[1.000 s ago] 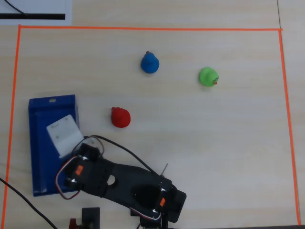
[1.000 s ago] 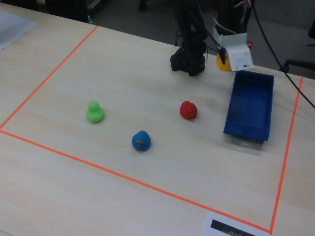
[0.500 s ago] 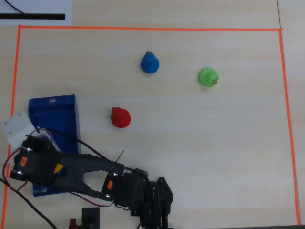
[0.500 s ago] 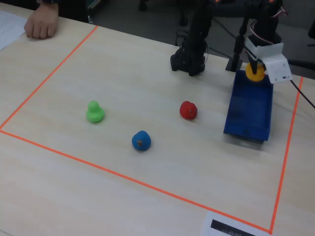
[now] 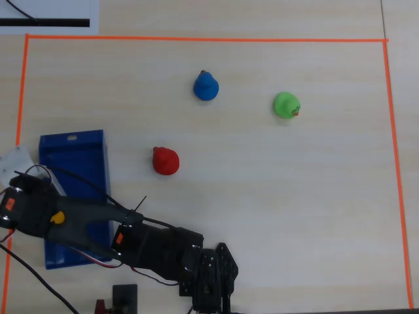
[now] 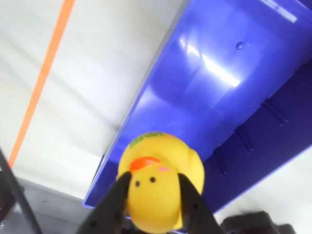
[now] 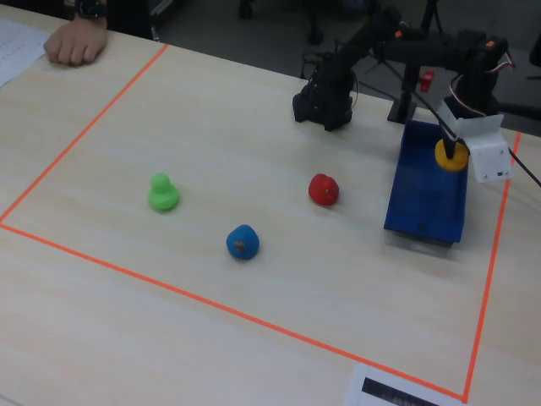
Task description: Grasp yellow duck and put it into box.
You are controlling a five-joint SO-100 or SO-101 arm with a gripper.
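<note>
duck: the yellow duck [image 6: 158,183] is pinched between the black fingers [image 6: 113,204] of the pincer [image 6: 153,207], beak up toward the wrist camera, held in the air and not resting on anything.
pincer: the pincer is pressed onto the duck's sides and clamps it; the fixed view shows the duck [image 7: 450,156] under the wrist.
box: the blue box [image 6: 214,97] lies right below the pincer, its floor just under the duck's body; the floor ahead is bare.
step: release into the box, i judge.
how: lower the duck close to the floor, then spread the fingers so it cannot bounce out.
risk: low, dropped here it should land inside the box.
others: red duck [image 5: 165,160], blue duck [image 5: 205,86] and green duck [image 5: 286,104] sit well away from the pincer.
</note>
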